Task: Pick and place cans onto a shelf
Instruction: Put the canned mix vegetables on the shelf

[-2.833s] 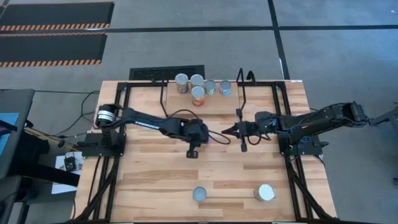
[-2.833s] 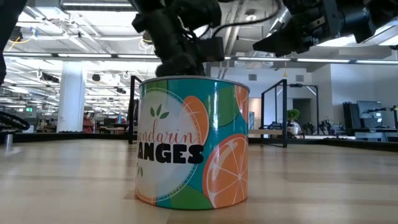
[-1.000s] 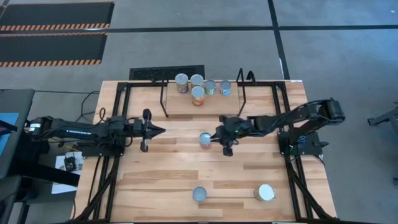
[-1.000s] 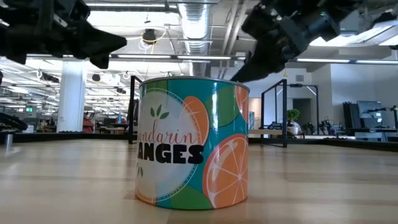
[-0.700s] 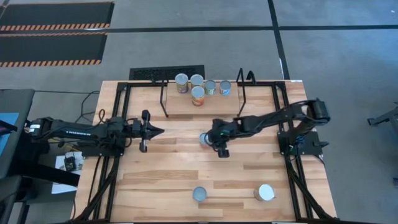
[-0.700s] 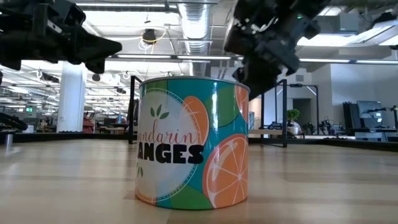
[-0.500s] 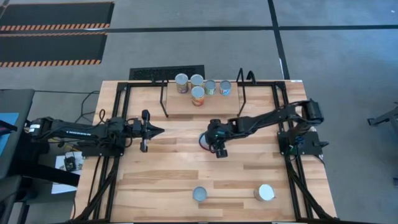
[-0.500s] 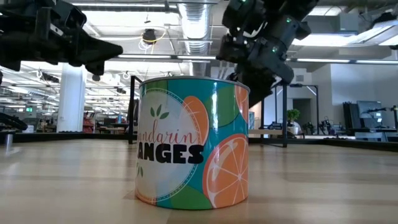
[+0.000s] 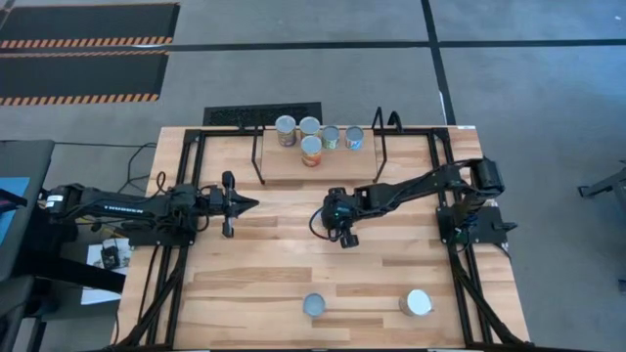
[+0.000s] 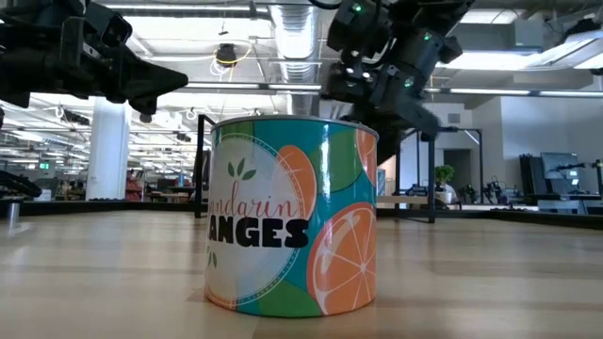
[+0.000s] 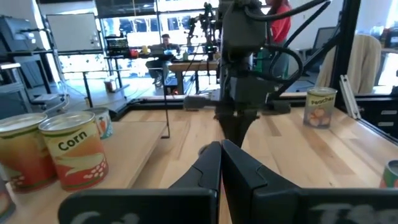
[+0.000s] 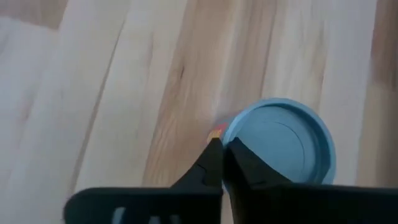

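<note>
Readable text, as I see it from my station:

- Can near the front edge of the table, low view: large dark letters "ANGES", with part of a script word ending "ndarin" above.
- Can on the shelf, left wrist view: "Corn".
- Can on the table, left wrist view: "Peaches", small, reading uncertain.
- Left arm, high view: white lettering, too small for me to read.

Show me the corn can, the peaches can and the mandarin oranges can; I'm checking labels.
corn can (image 11: 76, 157): left wrist view, on its label front.
peaches can (image 11: 319, 109): left wrist view, on its label.
mandarin oranges can (image 10: 292, 226): low view, on the label's middle.
</note>
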Motion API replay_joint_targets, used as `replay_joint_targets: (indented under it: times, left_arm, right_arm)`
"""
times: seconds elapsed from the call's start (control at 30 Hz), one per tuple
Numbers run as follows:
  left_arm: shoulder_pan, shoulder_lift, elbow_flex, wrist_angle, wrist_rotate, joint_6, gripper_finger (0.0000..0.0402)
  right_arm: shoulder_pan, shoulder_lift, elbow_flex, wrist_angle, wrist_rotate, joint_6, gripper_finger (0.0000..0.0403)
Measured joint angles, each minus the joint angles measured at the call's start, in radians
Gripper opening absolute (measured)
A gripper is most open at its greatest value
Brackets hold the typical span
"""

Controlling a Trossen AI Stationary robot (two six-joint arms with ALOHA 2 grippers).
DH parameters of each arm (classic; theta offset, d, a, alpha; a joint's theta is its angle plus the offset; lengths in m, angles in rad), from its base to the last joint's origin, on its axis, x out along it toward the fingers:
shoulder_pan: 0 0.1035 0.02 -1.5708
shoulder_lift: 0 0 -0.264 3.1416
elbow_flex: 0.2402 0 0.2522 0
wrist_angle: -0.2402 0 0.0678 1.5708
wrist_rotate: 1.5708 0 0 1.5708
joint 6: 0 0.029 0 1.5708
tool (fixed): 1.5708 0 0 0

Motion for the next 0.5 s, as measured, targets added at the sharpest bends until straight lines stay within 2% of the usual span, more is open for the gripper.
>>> replay_joint_targets:
  times: [0.07,0.2,0.4,0.5]
  left_arm:
    - [0.0,0.0,0.0,-0.002,-0.002,0.0,0.0]
    - [0.0,0.0,0.0,-0.011,-0.002,0.0,0.0]
    - [0.0,0.003,0.0,-0.016,-0.007,0.0,0.0]
    - [0.0,0.003,0.0,-0.017,-0.007,0.0,0.0]
  right_arm:
    - [-0.008,-0.027,0.017,-0.044,-0.005,0.027,0.001]
    - [-0.046,-0.079,0.094,-0.146,0.003,0.085,0.0023]
    - [-0.15,-0.076,0.212,-0.231,0.024,0.099,0.0009]
    - [-0.212,-0.066,0.226,-0.253,0.027,0.099,0.0011]
